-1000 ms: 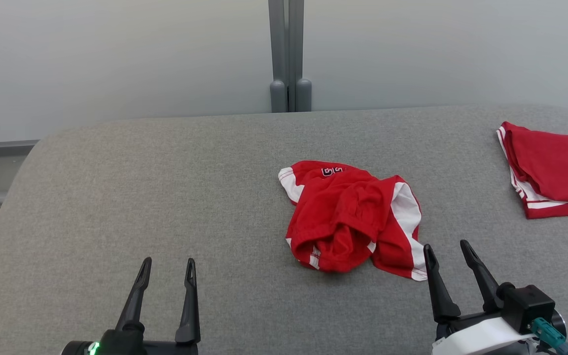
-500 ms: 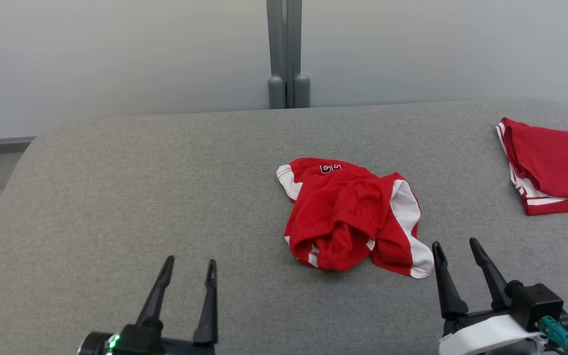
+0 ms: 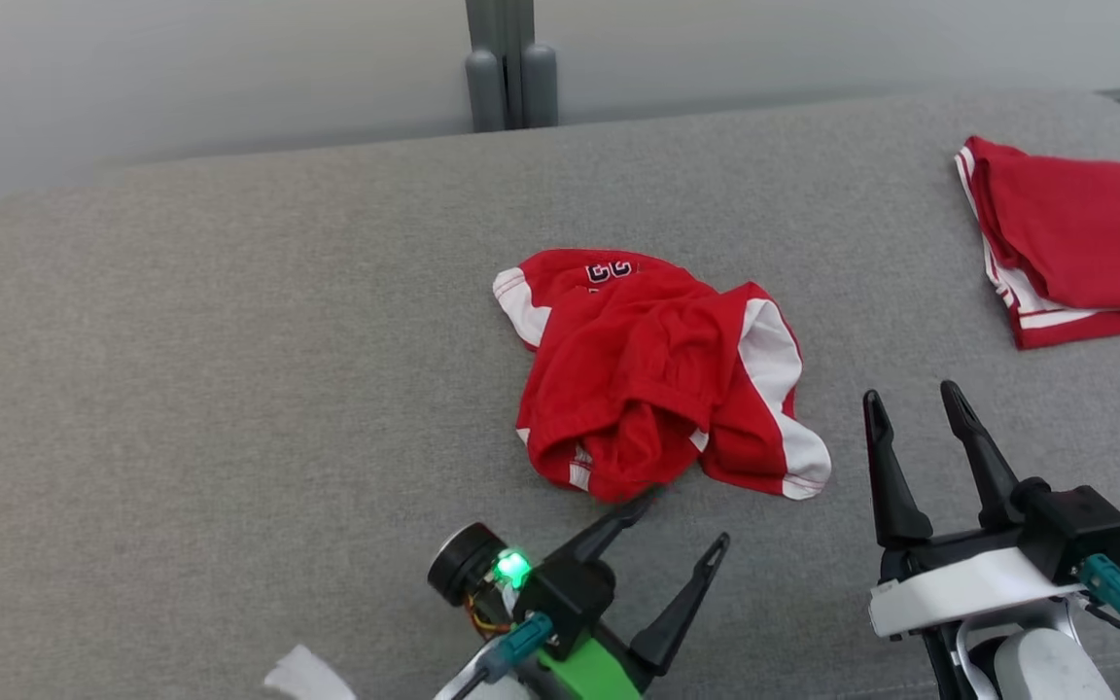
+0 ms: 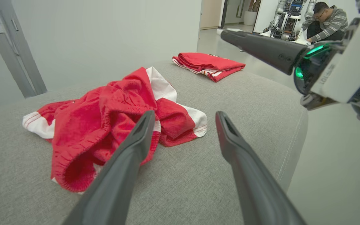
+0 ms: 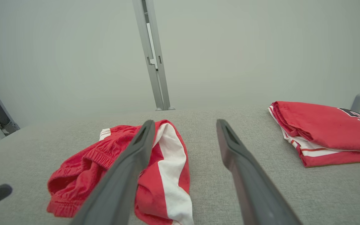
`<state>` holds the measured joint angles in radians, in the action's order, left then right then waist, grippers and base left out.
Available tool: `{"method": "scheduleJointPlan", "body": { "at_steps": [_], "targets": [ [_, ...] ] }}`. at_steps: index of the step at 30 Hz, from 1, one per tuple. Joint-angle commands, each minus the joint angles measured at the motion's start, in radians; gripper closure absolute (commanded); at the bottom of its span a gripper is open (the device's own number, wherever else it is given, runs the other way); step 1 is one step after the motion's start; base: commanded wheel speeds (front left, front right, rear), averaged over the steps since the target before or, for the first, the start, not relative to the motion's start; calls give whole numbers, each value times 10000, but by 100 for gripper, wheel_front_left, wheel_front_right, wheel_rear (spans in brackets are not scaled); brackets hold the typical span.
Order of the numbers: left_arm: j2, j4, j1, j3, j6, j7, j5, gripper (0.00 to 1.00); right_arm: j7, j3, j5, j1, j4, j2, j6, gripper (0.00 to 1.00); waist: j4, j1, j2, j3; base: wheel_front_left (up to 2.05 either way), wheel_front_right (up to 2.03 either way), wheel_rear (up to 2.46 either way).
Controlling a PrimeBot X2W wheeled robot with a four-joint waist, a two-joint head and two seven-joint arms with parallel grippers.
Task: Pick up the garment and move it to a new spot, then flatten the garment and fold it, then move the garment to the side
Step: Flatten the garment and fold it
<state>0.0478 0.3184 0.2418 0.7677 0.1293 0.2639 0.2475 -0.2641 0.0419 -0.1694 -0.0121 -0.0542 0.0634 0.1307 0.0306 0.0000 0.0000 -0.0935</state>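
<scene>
The garment point(image 3: 662, 374) was seen crumpled mid-table point(image 3: 229, 340), not yet lifted, so the pick-up was judged in hand. The left gripper point(image 3: 683, 517) was set just beside its near hem and the right gripper point(image 3: 911, 392) near its right edge, both with jaws spread and empty. A pinch on cloth was called for next.

Dark left pincer point(image 3: 684, 517) — green wrist light point(image 3: 511, 567)

The garment point(image 3: 652, 389) was soft, matt cloth — its waistband gathered. Beneath the garment, the surface point(image 3: 229, 389) was coarse, felt-like fabric. The left claw point(image 3: 684, 520) and right claw point(image 3: 911, 392) were smooth dark plastic.
</scene>
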Motion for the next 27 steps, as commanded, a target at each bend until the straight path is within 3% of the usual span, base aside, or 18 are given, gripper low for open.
{"method": "scheduleJointPlan", "body": {
  "at_steps": [1,5,12,20,27],
  "targets": [
    [46,335,592,402,15,1,292,0,2,-46,-23,-209,51,18,0,0,854,0,0,-995,0,0,0],
    [57,1170,1624,987,7,1,865,0,2,-43,-80,-417,96,-26,1,0,1276,0,0,-1504,0,0,0],
    [42,2422,2547,630,-170,1,1662,0,2,-234,-127,-653,172,-65,0,0,1759,0,0,-1880,0,0,0],
    [53,3223,3065,869,-968,1,2058,0,2,-188,-158,-765,232,-92,0,0,1905,0,0,-1963,0,0,0],
    [51,3677,3348,946,-1994,1,2246,0,2,-132,-202,-823,290,-98,0,0,1852,0,0,-2117,0,0,0]
  ]
}}
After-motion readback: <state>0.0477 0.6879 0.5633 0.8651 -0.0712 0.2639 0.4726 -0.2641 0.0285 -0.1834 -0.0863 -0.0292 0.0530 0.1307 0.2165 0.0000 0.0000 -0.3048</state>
